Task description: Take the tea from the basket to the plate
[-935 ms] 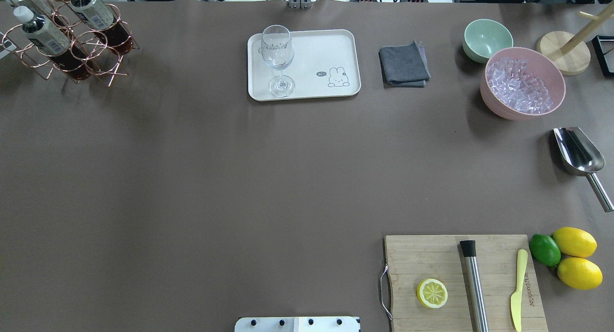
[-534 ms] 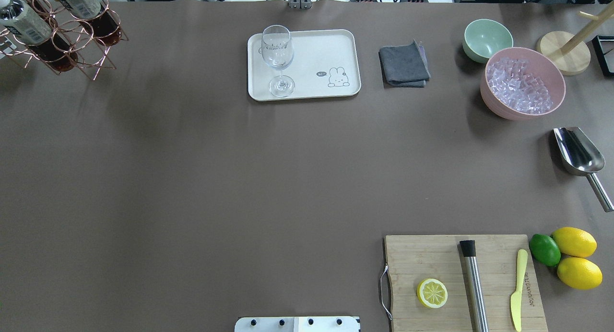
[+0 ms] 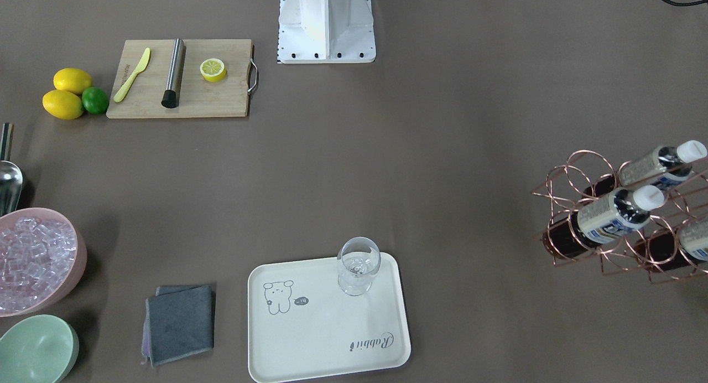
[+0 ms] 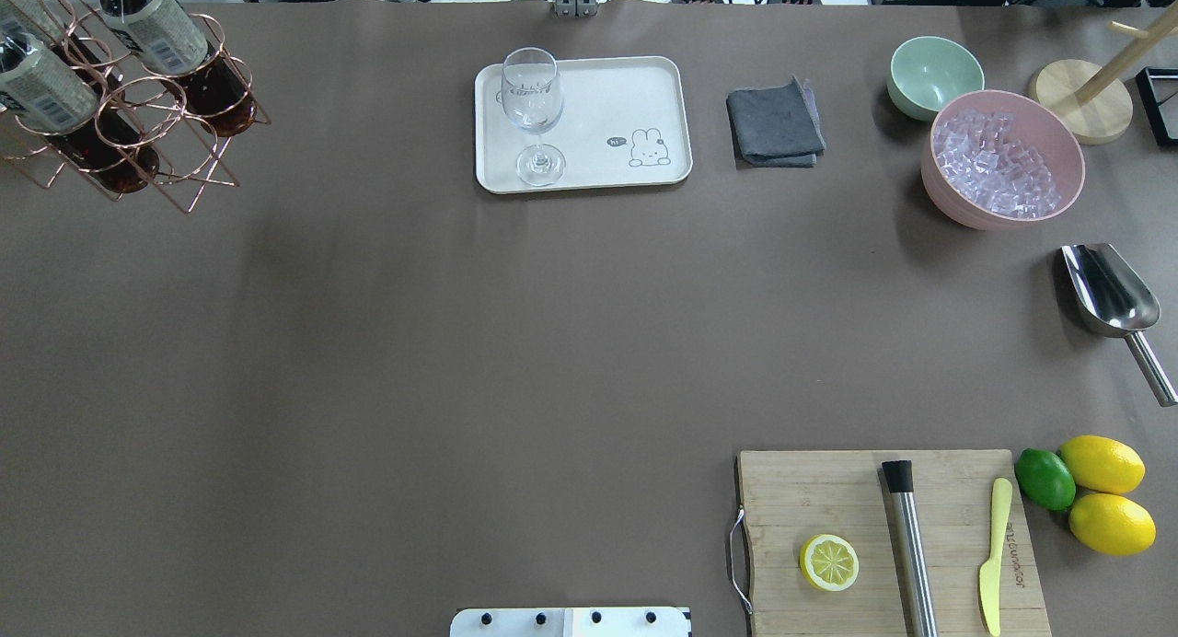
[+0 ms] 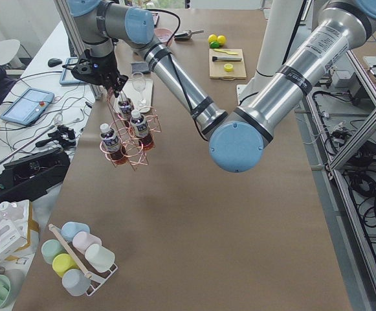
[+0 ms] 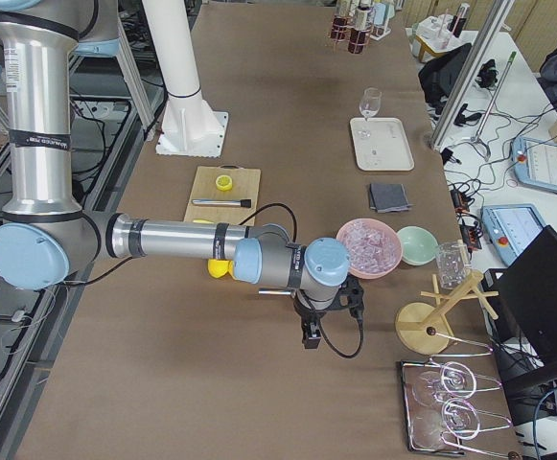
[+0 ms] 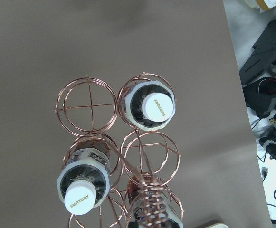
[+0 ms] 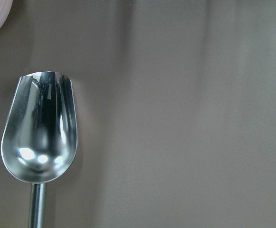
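The copper wire basket [image 4: 175,149] hangs at the table's far left with three tea bottles [image 4: 156,25] in its cells. From above, the left wrist view shows white caps [image 7: 157,105], an empty cell [image 7: 86,100] and the coiled handle at the bottom edge. My left gripper [image 5: 98,70] sits at the top of that handle, seen only from the side; it is closed on the handle. The cream plate [image 4: 607,94] lies mid-table at the far edge, well right of the basket. My right gripper [image 6: 309,333] hovers over a steel scoop [image 8: 38,128]; it is open.
A stemmed glass [image 4: 532,94] stands on the plate's left end. A grey cloth [image 4: 775,123], green bowl [image 4: 934,74] and pink bowl of ice [image 4: 1003,163] lie to the right. Cutting board [image 4: 828,499], lemons and lime sit near right.
The basket with its bottles first shifted toward the far-left corner, then came back nearer and slightly to the right. Nothing else on the table moved.
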